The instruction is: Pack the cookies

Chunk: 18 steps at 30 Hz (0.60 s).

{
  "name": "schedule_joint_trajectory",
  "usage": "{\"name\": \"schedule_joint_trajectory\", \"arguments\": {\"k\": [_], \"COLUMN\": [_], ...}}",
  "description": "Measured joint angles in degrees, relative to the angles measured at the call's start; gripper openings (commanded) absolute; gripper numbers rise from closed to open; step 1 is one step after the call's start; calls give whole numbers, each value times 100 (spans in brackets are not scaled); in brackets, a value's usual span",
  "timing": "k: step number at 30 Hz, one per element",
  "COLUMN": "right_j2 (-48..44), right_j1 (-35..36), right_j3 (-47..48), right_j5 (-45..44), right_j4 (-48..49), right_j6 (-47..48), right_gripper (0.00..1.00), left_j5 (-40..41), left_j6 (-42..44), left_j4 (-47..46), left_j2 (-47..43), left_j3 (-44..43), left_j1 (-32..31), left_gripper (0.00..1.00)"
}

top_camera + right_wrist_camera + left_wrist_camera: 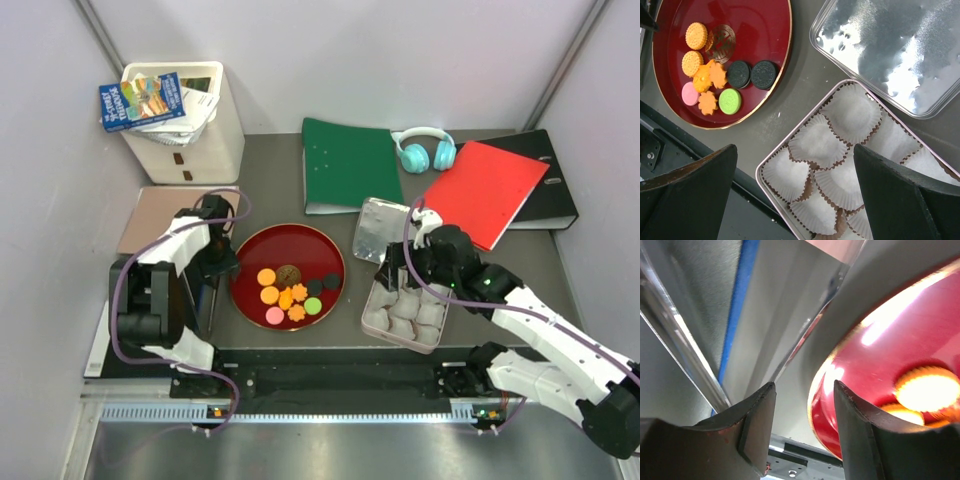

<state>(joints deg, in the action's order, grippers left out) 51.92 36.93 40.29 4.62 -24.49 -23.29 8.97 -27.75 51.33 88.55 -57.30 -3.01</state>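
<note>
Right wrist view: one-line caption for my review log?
Open right claw above a tin of empty paper cups; cookies sit on the red plate beside it.

Assorted cookies (717,75) lying flat, clustered on red tray (757,30).

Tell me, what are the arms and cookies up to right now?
Left gripper open, empty, beside red tray. Right gripper open, empty, above tin. Cookies all on tray. Nothing blocking.

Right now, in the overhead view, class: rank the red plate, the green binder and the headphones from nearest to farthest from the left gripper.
1. The red plate, right beside the left gripper.
2. The green binder, farther back, centre.
3. The headphones, back right.
</note>
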Motion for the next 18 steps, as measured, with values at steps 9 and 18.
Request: {"name": "schedule_joint_trajectory", "arguments": {"k": [9,18], "right_j2": [-107,-90], "right_j1": [0,0], "right_j3": [0,0], "right_j5": [-24,-22], "right_j4": [-17,-15], "right_j6": [-28,-35], "right_gripper": [99,99], "left_j5": [251,310], "left_j6": [-236,-234], "left_j4": [15,24], "left_j2": [26,-96], "left_j3": [11,9], "left_j1": [0,31], "left_gripper": [54,54]}}
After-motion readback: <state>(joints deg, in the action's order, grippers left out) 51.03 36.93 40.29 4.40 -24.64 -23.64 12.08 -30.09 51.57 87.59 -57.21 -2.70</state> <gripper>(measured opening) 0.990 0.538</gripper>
